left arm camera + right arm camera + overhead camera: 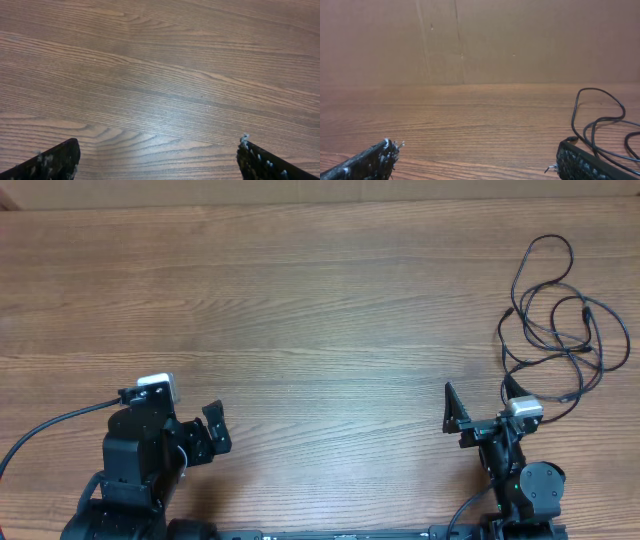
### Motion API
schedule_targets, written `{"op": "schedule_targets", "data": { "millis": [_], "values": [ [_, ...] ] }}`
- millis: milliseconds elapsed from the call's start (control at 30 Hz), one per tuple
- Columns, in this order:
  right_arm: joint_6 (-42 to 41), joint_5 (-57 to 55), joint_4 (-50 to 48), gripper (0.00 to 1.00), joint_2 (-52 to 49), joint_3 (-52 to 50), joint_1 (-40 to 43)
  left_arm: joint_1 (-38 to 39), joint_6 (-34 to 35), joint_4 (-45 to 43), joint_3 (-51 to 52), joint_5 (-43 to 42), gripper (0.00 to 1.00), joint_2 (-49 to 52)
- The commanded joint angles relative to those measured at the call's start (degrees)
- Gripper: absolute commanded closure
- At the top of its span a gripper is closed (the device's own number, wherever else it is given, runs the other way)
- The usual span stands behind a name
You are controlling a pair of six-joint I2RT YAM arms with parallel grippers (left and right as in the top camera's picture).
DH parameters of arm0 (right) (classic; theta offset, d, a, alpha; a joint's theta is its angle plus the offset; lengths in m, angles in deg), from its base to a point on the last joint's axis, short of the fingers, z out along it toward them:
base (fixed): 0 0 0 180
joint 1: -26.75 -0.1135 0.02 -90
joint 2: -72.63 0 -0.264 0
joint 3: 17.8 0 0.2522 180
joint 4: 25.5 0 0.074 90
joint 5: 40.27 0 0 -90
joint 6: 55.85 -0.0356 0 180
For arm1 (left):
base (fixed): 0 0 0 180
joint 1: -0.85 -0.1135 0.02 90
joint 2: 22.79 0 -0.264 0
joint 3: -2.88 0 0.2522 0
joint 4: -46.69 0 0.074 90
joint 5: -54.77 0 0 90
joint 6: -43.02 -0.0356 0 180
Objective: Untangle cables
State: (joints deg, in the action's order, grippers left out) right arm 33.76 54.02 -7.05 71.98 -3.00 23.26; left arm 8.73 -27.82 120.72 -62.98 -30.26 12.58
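The right gripper (475, 167), its black jaws spread wide and empty, hovers high just beside the thin black cables (583, 310), probably ready for a first grasp. The left gripper (157, 169), equally agape, hovers well apart above the grained brown wooden table (300, 300). The limp cords overlap in loose loops at far right.

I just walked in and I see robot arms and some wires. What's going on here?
Two robot arms are at a wooden table to untangle the cables, a thin black tangle lying on the right side. Nothing is picked up yet. The left gripper is open and empty over bare wood. The right gripper is open and empty too, with the tangle just beyond it.
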Motion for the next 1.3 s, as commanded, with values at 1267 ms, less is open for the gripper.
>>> {"op": "schedule_targets", "data": {
  "millis": [1267],
  "values": [
    [0.22,0.26,-0.26,0.0,0.48,-0.59,-0.31,-2.78,-6.1,-10.23,5.62,-0.42,0.0,-6.51]
  ]
}}
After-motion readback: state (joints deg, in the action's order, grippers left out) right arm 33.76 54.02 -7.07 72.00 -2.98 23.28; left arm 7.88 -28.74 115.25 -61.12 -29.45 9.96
